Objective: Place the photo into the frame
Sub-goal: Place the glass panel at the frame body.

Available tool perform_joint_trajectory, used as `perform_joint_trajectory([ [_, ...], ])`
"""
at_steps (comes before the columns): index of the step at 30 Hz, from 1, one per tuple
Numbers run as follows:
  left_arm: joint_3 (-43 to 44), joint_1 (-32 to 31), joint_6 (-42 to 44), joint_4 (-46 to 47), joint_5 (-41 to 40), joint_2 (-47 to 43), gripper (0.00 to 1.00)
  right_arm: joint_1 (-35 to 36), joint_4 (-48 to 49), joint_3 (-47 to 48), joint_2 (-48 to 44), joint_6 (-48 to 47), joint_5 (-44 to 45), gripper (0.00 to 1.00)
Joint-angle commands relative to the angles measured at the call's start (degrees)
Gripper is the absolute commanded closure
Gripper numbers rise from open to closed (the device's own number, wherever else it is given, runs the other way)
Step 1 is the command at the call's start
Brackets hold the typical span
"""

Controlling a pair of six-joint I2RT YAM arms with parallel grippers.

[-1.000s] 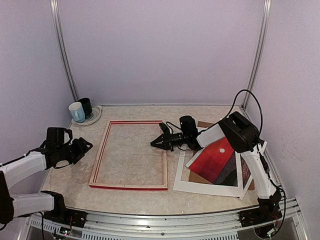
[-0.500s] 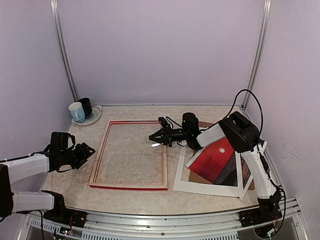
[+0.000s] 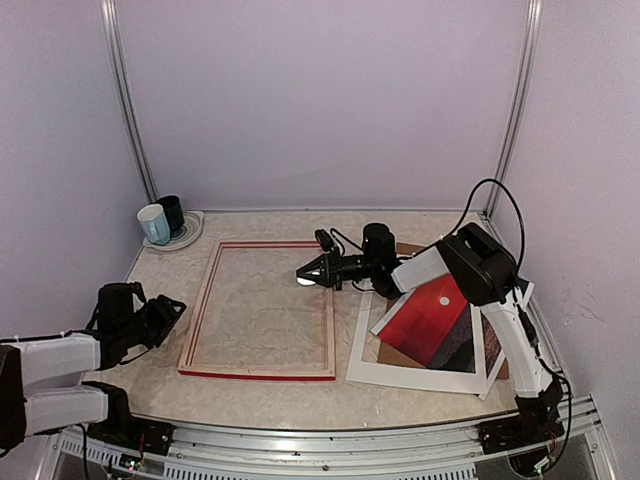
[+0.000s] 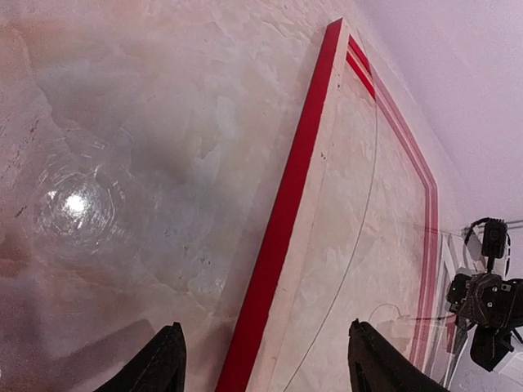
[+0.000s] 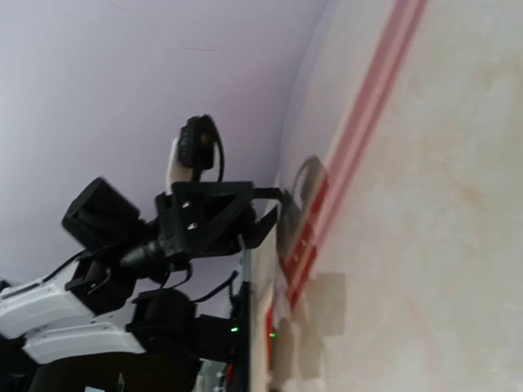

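The frame (image 3: 258, 374) lies flat at centre left, pale wooden face up; table surface shows through its opening. The photo (image 3: 425, 322), red with a small white sun, lies tilted on the white mat and brown board at the right. My left gripper (image 3: 168, 309) hovers low just outside the frame's left rail, open. In the left wrist view its fingertips (image 4: 166, 359) stand either side of that rail (image 4: 288, 204), with nothing between them. My right gripper (image 3: 304, 280) reaches over the frame's right side, shut. Whether it pinches anything cannot be made out.
A white mat (image 3: 410, 376) and a brown backing board (image 3: 398, 355) lie under the photo. A pale blue mug (image 3: 153, 224) and a black mug (image 3: 172, 211) stand on a plate at the back left corner. Walls close in on three sides.
My left arm has dropped lower and nearer, its gripper still beside the frame's left rail and slightly narrower. My right gripper has crept a little left and farther over the frame.
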Motion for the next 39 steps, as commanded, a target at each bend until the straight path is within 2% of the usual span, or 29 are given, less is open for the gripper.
perform_joint_trajectory([
  [1,-2.48,-0.28,-1.50,9.36,-0.45,0.93,0.33,0.35,-2.09,1.43,3.97,-3.16,1.16,0.98],
  [4,-2.87,-0.30,-0.79,11.88,0.36,2.93,0.32,0.18,-7.13,1.79,4.54,-7.23,2.45,0.98],
  [11,-3.32,-0.39,3.46,17.48,-1.60,8.16,0.31,0.25,-8.86,0.45,5.14,-9.41,3.65,0.98],
  [17,-3.21,-0.55,3.56,22.28,2.17,13.59,0.32,0.35,-10.19,-0.14,5.26,-10.42,5.13,0.98],
  [24,-3.41,-0.82,2.46,26.81,5.05,19.60,0.37,0.50,-10.52,-4.43,1.36,-10.52,7.45,0.98],
  [29,-3.54,-1.22,2.50,27.54,4.82,20.53,0.39,1.02,-14.55,-3.00,0.28,-12.81,7.98,0.97],
  [39,-4.15,-1.70,2.30,26.41,2.02,19.39,0.47,1.40,-12.75,-6.19,-1.90,-11.30,9.04,0.94],
])
